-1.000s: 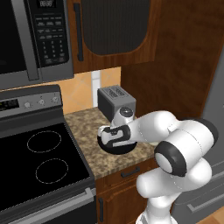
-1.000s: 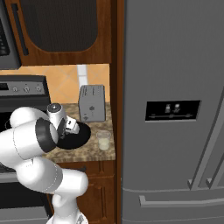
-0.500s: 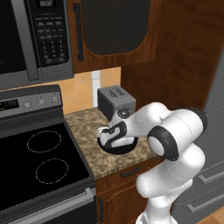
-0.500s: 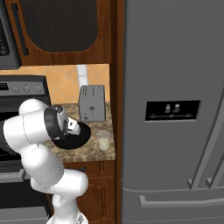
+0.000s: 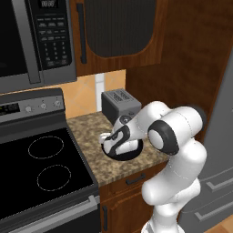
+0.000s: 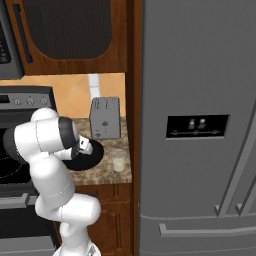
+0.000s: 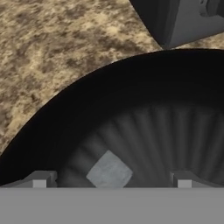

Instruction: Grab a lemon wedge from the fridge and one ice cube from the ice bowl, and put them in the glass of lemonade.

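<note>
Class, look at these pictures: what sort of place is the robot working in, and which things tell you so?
A home kitchen, rendered rather than real. A steel fridge, a toaster on a granite counter, and a black cooktop below a microwave show it.

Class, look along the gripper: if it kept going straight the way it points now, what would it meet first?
Most likely the ice cube, lying between the open gripper's fingertips inside the ice bowl. If it just misses the cube, it meets the bowl's ribbed floor. Depth is hard to judge.

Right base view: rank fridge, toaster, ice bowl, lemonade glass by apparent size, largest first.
1. fridge
2. toaster
3. ice bowl, unsure against the toaster: the arm covers part of it
4. glass of lemonade
</note>
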